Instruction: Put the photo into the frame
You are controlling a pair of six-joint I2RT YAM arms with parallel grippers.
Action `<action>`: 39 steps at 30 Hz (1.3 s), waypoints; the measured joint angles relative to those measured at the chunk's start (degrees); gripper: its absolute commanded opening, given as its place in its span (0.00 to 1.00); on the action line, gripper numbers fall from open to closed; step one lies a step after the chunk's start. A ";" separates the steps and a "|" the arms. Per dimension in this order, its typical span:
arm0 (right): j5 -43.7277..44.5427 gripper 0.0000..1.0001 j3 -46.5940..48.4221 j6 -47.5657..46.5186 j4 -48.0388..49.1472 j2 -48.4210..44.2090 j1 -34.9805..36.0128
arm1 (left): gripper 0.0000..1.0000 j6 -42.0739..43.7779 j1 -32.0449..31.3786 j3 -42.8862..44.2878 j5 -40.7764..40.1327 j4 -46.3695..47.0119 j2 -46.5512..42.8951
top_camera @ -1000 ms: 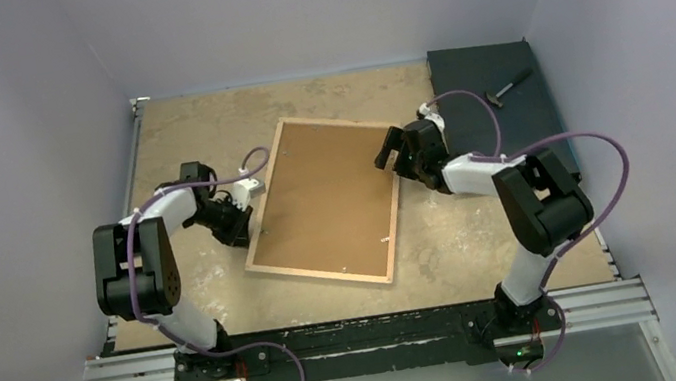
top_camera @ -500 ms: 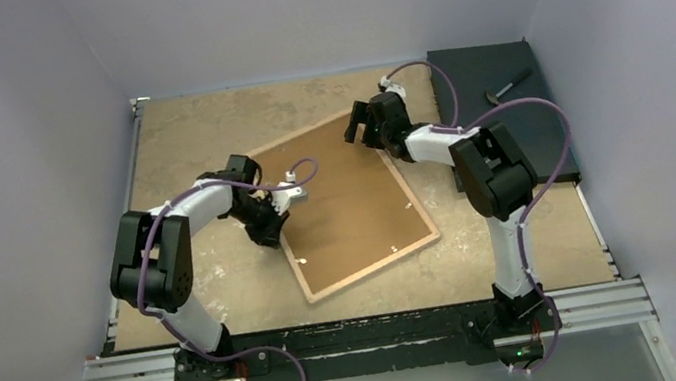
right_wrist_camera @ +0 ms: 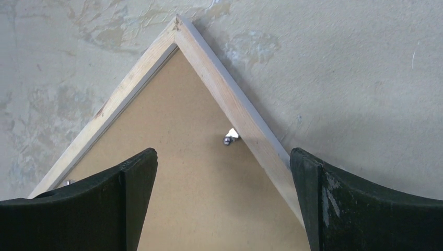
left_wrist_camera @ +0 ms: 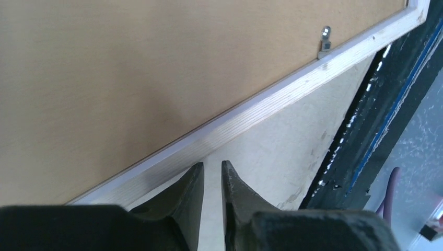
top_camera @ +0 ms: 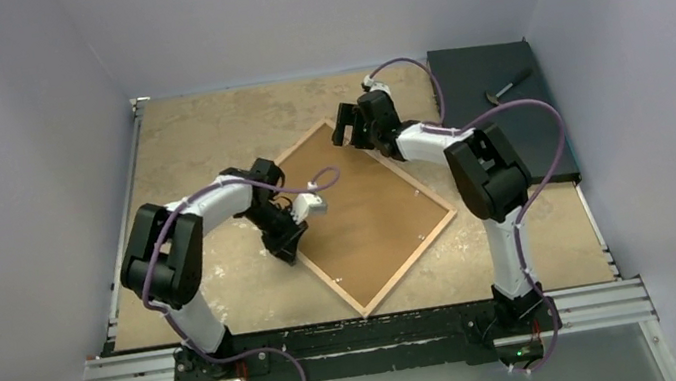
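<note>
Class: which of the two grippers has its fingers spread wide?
The right gripper, over the wood-edged picture frame's far corner; the left gripper's fingers nearly meet.

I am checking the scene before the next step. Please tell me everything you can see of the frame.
The frame is a large rectangle lying flat on the table, back side up and turned diagonally. Its edges look like light wood; a plain brown board fills the middle, with small metal tabs at the rim. The left claw, nearly closed, has its tips at one long edge. The open right claw hovers over the far corner.

Frame on table, slab at its far right
</note>
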 measured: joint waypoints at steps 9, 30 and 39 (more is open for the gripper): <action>1.64 0.99 -6.36 0.42 -1.03 -10.60 3.30 | 0.22 1.14 25.90 21.09 1.88 -2.95 0.50; -23.65 0.87 1.40 -7.61 6.75 -0.26 16.85 | 0.10 -13.64 32.68 20.28 1.84 12.83 13.05; -28.59 0.85 7.93 -10.60 6.58 6.16 20.04 | 0.06 -12.85 32.68 17.73 1.11 14.75 13.11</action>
